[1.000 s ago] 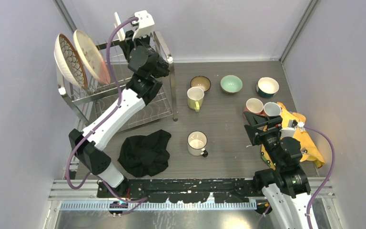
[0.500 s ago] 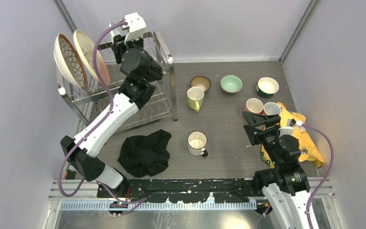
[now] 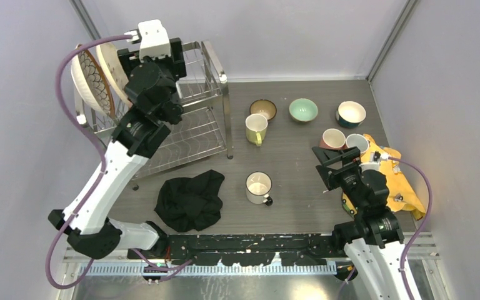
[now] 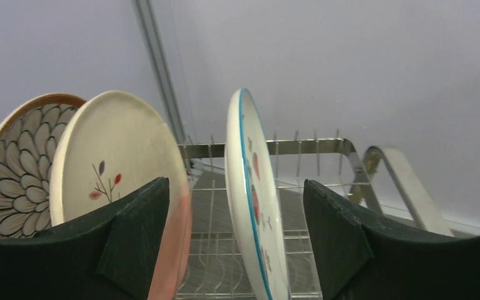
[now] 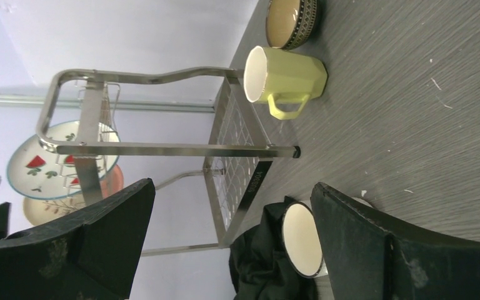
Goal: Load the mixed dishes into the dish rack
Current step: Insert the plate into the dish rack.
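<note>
The silver dish rack stands at the back left. On its top tier stand a flower-patterned plate, a cream-and-pink plate and a blue-rimmed plate, all on edge between the prongs. My left gripper is open, with one finger on each side of the blue-rimmed plate and clear of it. On the table are a yellow mug, a white mug, a pink mug and brown, mint and blue bowls. My right gripper is open and holds nothing.
A black cloth lies in front of the rack, beside the white mug. A yellow cloth lies at the right under my right arm. Another light mug stands next to the pink one. Walls close in left, back and right.
My left gripper has opened and let go of the blue-rimmed plate, which now stands in the rack. The left arm swung left over the rack. The right arm barely moved.
</note>
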`<state>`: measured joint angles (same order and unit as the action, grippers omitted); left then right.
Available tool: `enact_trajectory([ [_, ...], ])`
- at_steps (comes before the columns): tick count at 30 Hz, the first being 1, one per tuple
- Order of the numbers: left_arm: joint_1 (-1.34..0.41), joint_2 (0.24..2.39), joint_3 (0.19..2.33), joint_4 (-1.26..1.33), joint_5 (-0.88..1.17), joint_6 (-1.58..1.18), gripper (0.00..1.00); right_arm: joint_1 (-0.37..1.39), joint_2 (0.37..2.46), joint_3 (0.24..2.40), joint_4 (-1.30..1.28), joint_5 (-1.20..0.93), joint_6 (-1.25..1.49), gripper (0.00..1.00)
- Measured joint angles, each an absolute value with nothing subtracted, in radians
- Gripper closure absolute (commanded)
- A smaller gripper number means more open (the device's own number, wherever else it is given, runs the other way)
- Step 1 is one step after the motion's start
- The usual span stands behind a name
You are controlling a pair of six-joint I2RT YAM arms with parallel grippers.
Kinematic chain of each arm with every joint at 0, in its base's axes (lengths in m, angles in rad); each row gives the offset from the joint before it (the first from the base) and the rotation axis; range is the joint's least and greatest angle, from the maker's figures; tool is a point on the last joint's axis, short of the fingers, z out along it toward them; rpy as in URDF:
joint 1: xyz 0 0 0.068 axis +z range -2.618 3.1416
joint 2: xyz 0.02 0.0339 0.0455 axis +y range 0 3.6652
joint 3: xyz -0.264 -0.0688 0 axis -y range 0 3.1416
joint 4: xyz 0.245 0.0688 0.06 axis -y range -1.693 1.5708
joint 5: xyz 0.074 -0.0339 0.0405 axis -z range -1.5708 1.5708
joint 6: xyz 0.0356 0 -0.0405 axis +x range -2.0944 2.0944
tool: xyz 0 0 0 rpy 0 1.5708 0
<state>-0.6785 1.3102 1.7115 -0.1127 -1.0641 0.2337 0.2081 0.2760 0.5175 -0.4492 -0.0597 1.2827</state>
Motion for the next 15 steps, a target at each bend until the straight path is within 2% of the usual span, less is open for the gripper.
enact_trajectory([
  [2, -0.678, 1.290, 1.738, -0.200, -0.995, 0.179, 0.08, 0.208, 0.295, 0.518, -0.450, -0.072, 1.261, 0.00],
  [4, -0.678, 1.262, 1.762, -0.287, -0.910, 0.125, 0.03, 0.208, 0.319, 0.519, -0.453, -0.085, 1.235, 0.00],
  [10, -0.678, 1.130, 1.771, -0.489, -0.616, -0.001, 0.03, 0.208, 0.414, 0.541, -0.480, -0.145, 1.150, 0.01],
  [15, -0.678, 0.995, 1.702, -0.582, -0.376, -0.075, 0.07, 0.208, 0.499, 0.542, -0.483, -0.216, 1.084, 0.06],
])
